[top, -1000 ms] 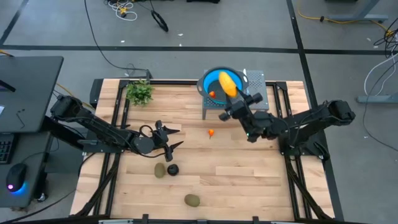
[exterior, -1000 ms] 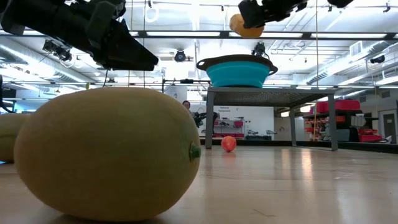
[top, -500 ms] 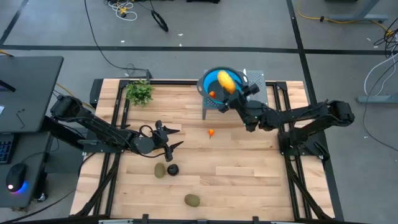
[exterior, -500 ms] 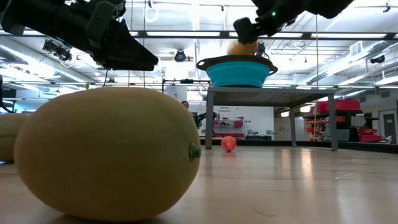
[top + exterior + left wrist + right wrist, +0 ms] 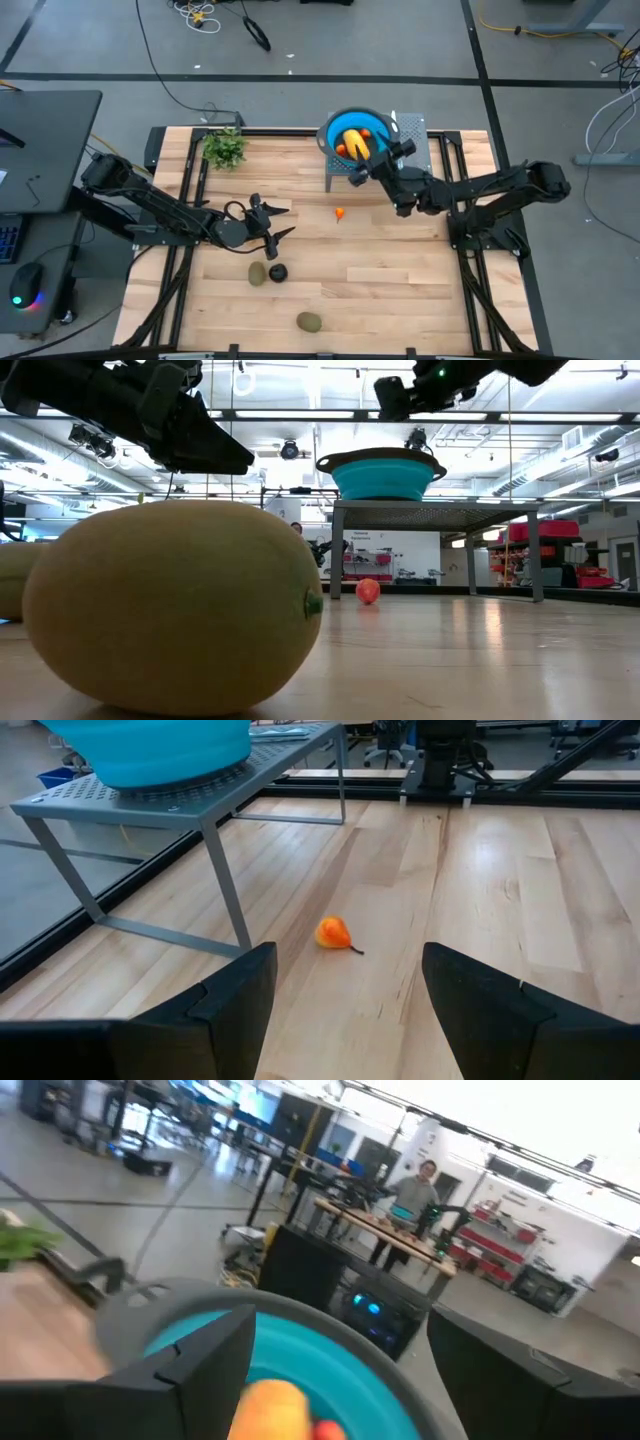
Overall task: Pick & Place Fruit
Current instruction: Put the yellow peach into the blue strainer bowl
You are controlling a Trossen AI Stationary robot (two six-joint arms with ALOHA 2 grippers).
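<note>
From the high view, the right gripper (image 5: 377,160) stood at the edge of the blue bowl (image 5: 335,125) on its grey stand (image 5: 415,127), jaws spread wide and empty; the elongated yellow fruit (image 5: 355,146) lay inside the bowl beside a small orange piece (image 5: 341,151). That much of the task appeared done. Left on the surface (image 5: 400,270) were one small orange-red fruit (image 5: 340,212), two olive-green ovals (image 5: 257,273) (image 5: 309,321) and a blackish round fruit (image 5: 278,271). The left gripper (image 5: 272,225) waited just above the nearer oval and the black piece, jaws parted and holding nothing. A leafy sprig (image 5: 225,148) lay at the far corner, well clear. From the low view, an olive-green oval filled the foreground, the orange-red fruit sat in front of the stand, and the bowl rested on top with the right gripper above it. From the left wrist view, the orange-red fruit lay between the open fingers (image 5: 235,1000), near a leg of the stand; that leg could crowd an approach. From the right wrist view, the yellow fruit rested in the bowl between the spread fingers (image 5: 205,1355), and a person (image 5: 418,1190) stood in the room beyond.
</note>
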